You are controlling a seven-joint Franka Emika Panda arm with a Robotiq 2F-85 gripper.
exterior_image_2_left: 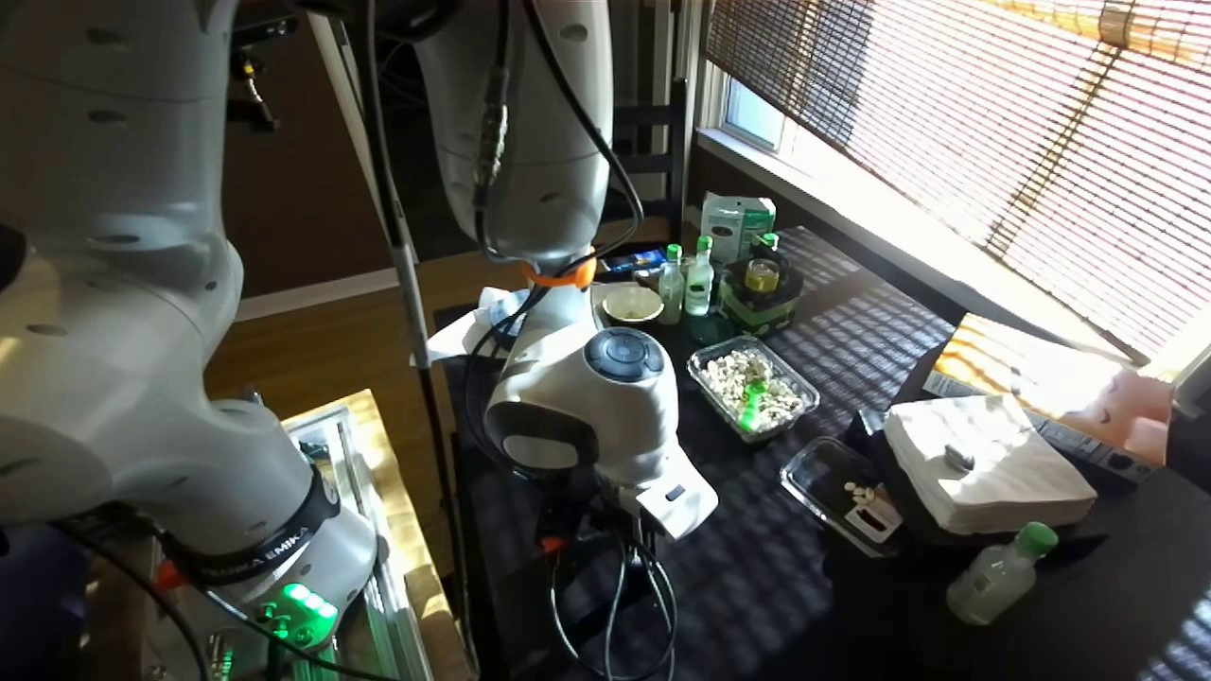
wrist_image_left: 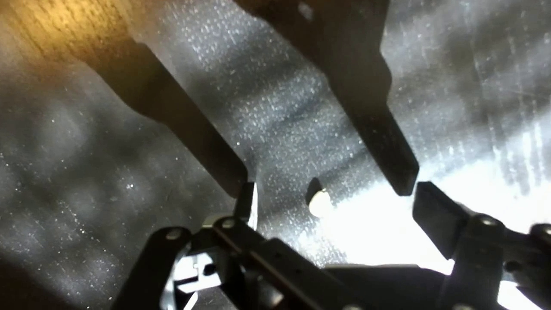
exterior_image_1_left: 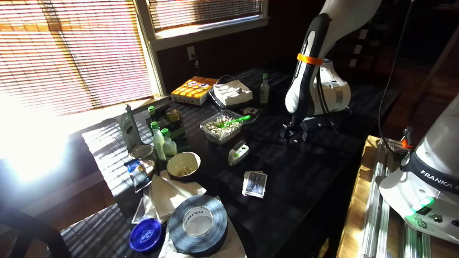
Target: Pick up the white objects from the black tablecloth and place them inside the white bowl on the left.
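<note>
One tiny white bit (wrist_image_left: 320, 203) lies on the black tablecloth (wrist_image_left: 129, 181) between the fingertips of my gripper (wrist_image_left: 335, 189) in the wrist view, touching neither. My gripper is open, with its fingers low over the cloth. In an exterior view the gripper (exterior_image_1_left: 296, 138) stands at the cloth's right part, with the white bit (exterior_image_1_left: 296, 141) showing by its fingers. The cream-white bowl (exterior_image_1_left: 179, 163) stands at the cloth's left with small pale bits inside. It also shows in an exterior view (exterior_image_2_left: 632, 301) behind the arm. The arm hides the fingers there.
A clear container (exterior_image_1_left: 222, 125) of whitish bits with a green spoon, a brush (exterior_image_1_left: 238, 153) and cards (exterior_image_1_left: 255, 184) lie between gripper and bowl. Green-capped bottles (exterior_image_1_left: 158, 143) stand behind the bowl. A clear lid (exterior_image_2_left: 818, 482) with pale bits lies near a napkin stack (exterior_image_2_left: 993, 463).
</note>
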